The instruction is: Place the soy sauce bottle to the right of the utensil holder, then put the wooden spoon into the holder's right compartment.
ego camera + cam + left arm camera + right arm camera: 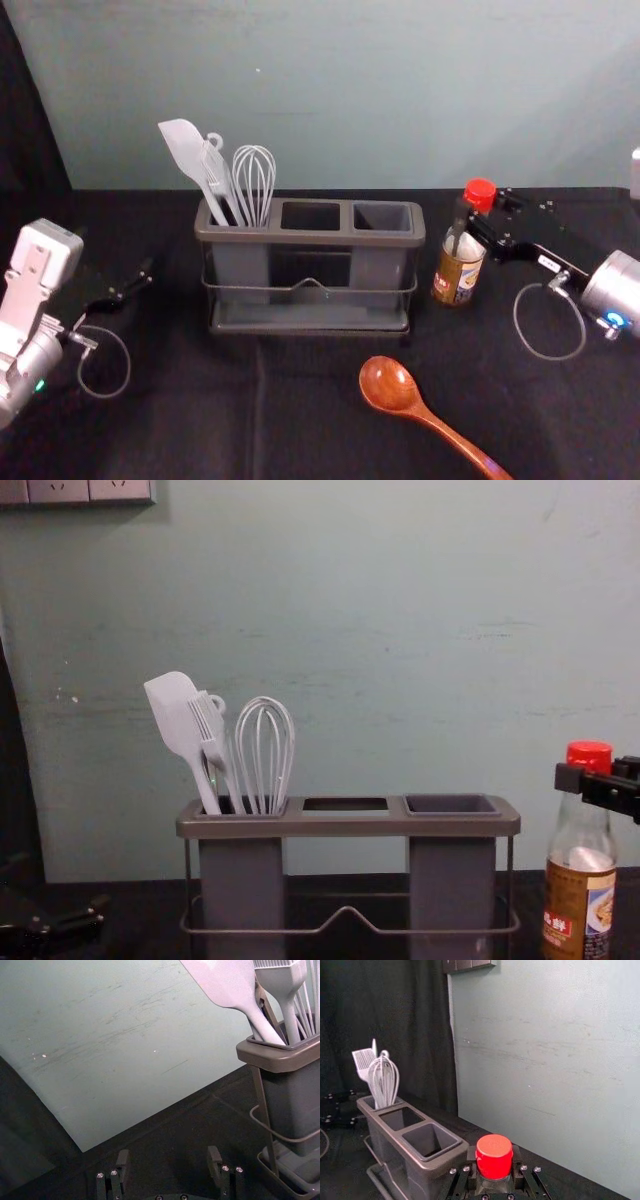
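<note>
The soy sauce bottle (460,268), red-capped with a brown label, stands upright just right of the grey utensil holder (310,237). My right gripper (474,222) is shut on its neck; in the right wrist view, the right gripper (493,1166) has one finger on each side below the red cap (494,1152). Whether the bottle's base touches the table is unclear. The wooden spoon (392,386) lies in front of the holder, bowl toward it, handle slanting to the front right. At the left, my left gripper (138,285) is away from everything; the left wrist view shows the left gripper (168,1165) open.
White utensils, a spatula (178,715), a brush and a whisk (265,755), fill the holder's left compartment. The middle and right compartments (382,217) hold nothing visible. Behind the black-covered table (190,420) rises a pale wall (340,100).
</note>
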{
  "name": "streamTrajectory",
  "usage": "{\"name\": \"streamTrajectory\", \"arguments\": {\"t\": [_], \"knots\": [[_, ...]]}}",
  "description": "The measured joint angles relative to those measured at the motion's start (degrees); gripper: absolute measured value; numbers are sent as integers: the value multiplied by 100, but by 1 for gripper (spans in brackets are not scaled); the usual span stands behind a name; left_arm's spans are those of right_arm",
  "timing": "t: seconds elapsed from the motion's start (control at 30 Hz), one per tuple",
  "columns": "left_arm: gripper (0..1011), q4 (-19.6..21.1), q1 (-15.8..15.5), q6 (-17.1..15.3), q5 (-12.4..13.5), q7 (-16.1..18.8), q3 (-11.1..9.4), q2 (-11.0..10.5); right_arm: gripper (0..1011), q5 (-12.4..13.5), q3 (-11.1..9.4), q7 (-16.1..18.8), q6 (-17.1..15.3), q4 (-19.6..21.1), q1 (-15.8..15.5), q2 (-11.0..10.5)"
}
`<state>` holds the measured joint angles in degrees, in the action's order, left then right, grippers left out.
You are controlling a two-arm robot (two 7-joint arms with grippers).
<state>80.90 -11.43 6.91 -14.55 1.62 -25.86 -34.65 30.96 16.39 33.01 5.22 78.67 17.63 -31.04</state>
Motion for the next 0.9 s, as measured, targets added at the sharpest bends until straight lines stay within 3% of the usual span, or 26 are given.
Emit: {"name": "streamTrajectory", "arguments": {"t": [0.9], "knots": [[1011, 0, 0, 0, 0, 0, 0, 0, 382, -381, 264, 73, 266, -886, 594, 471]]}}
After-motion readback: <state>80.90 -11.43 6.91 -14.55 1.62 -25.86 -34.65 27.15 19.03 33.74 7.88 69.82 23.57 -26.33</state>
